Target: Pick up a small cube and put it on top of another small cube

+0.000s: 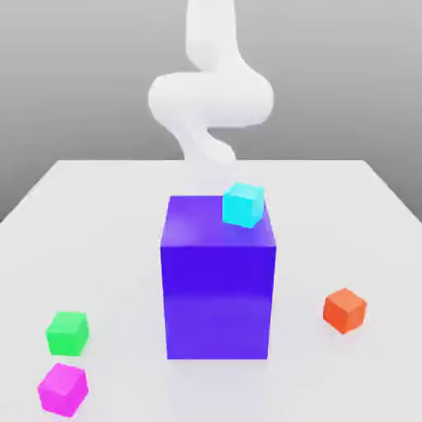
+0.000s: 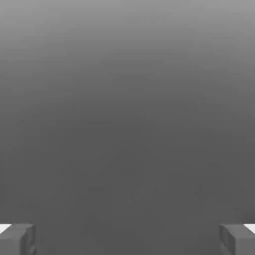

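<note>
At the exterior view's lower left, just in front of the green cube [image 1: 67, 331], sits your pink cube [image 1: 63, 388], small, stiff, glossy and likely light, so pinch two flat opposite sides squarely with the claw [image 2: 127, 239], now wide open and empty.

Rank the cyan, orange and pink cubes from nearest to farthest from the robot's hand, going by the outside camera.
The arm hangs at the table's far end.
1. Cyan cube: atop the purple block, just under the arm.
2. Orange cube: on the table, the exterior view's right.
3. Pink cube: front corner, the exterior view's left.
</note>
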Robot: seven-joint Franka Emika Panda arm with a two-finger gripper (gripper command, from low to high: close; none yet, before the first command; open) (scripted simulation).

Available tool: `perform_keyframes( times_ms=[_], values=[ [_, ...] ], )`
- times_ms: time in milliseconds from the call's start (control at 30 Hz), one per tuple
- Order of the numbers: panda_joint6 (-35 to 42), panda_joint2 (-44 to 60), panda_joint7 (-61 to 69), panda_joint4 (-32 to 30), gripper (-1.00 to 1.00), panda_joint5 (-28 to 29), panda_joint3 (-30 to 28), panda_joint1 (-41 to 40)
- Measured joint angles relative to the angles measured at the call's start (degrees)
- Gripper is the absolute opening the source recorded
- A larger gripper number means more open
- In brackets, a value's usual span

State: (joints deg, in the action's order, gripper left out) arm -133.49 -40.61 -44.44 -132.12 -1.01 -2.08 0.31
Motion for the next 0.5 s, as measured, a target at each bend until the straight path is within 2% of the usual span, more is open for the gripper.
perform_keyframes(
  times_ms=[500],
  values=[
    [-10.3, 31.5, 9.9, -2.0, 0.0, -8.1, -11.1, -0.2]
  ],
)
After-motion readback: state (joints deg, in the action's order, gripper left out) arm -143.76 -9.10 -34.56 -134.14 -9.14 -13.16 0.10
